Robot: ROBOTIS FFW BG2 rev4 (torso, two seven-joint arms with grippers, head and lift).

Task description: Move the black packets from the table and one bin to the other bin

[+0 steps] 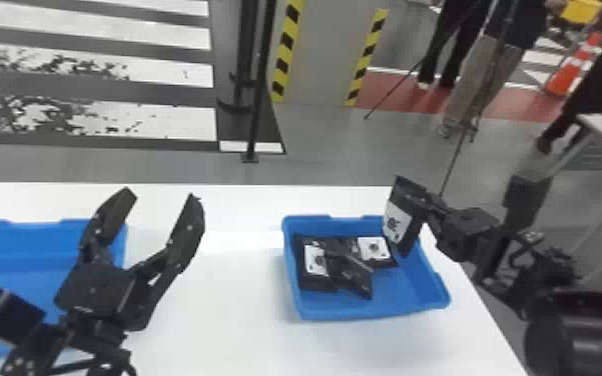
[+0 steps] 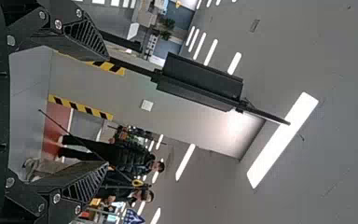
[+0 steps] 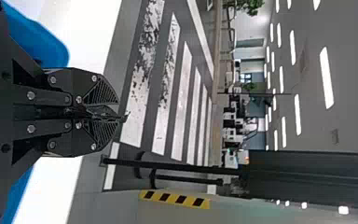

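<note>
Evidently, the held packet [image 1: 406,204] hangs over the right-hand wall of the right bin [image 1: 397,296], long axis near upright, slightly tilted. Right gripper [image 3: 117,112], the farther of the two, pinches it from the outer side, fingers almost together. Left gripper [image 1: 162,195] stands beside the left bin [image 1: 20,245], fingers wide apart, empty. Should release into the right bin be intended, the move called for is inward and down. Contact between held packet and wall: cannot be determined. Left bin: cut off in head view, partly masked by the left gripper. Loose packets [image 1: 317,260] inside the right bin: overlapping, count uncertain
</note>
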